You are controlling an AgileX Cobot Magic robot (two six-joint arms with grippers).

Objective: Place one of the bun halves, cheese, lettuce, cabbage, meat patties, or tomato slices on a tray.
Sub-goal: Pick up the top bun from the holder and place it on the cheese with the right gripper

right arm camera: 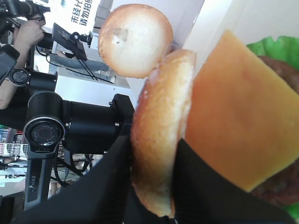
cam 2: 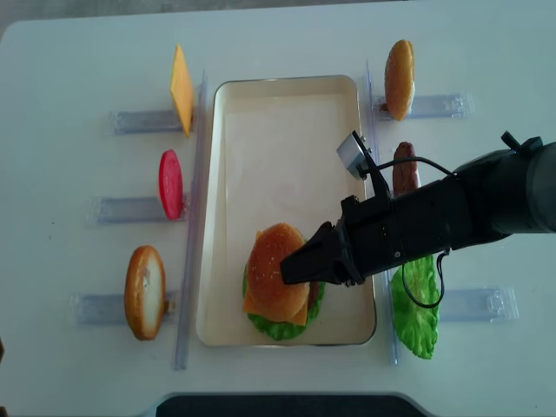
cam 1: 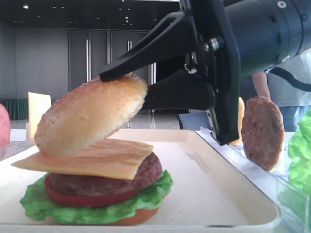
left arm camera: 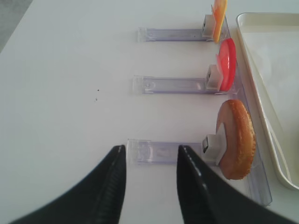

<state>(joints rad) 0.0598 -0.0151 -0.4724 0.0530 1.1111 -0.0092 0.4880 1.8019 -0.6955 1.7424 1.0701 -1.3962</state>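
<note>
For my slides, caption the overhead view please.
Right gripper holds the bun top tilted over the stacked burger on the tray.

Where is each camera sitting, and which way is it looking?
Exterior high: low beside the tray, looking sideways at the burger stack; the right gripper shows, clamped on the bun top.
Right wrist: on the right arm, looking along its fingers at the bun top and cheese.
Left wrist: on the left arm, looking down at the racks; left gripper showing.
Realsense: overhead, straight down; right arm showing.
Both wrist views share no object; both exterior views share the burger.
</note>
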